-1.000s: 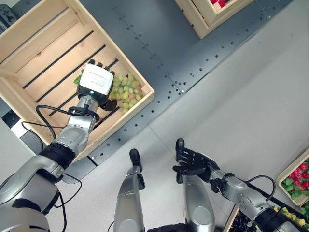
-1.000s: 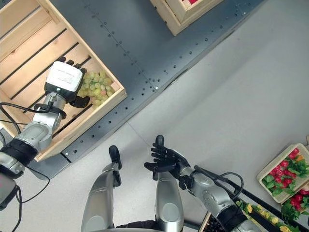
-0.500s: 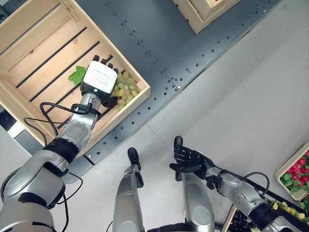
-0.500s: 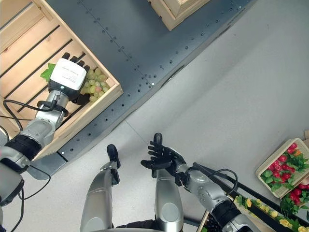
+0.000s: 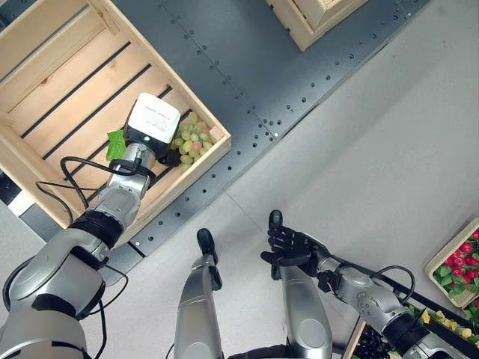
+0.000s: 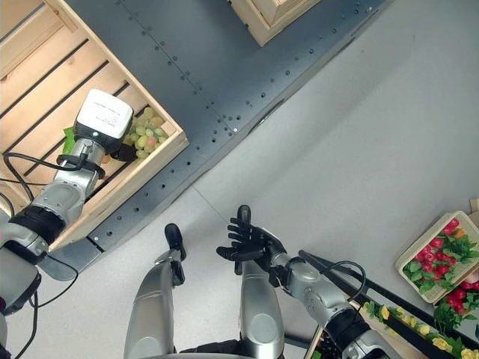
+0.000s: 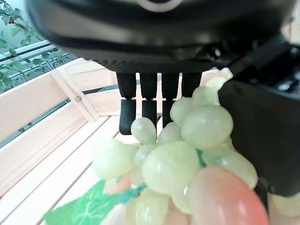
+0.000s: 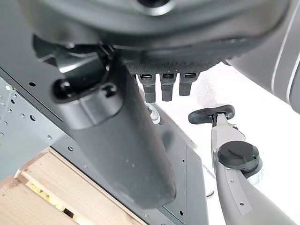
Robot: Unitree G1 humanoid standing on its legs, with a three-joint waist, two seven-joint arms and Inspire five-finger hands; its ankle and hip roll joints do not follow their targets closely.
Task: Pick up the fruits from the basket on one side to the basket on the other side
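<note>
A bunch of green grapes (image 5: 192, 139) with one pinkish berry lies in the near corner of a slatted wooden crate (image 5: 67, 71) at the upper left. My left hand (image 5: 152, 126) is down on the bunch, its fingers curled under and its thumb (image 5: 171, 158) against the grapes. In the left wrist view the grapes (image 7: 178, 159) sit between the fingers (image 7: 150, 105) and the thumb, close to the palm. A green leaf (image 5: 115, 143) shows beside the wrist. My right hand (image 5: 289, 247) hangs low in the middle over the grey floor, fingers straight, holding nothing.
A second wooden crate (image 5: 314, 22) stands at the top on the dark riveted metal strip (image 5: 247, 67). At the right edge a tray (image 6: 441, 258) holds red fruits and leaves. Yellow fruits (image 6: 419, 333) lie at the lower right.
The left hand's fingers, stretched over the grapes before, have curled in on the bunch, and the hand has moved down a little. The camera shifted slightly. The right hand is unchanged.
</note>
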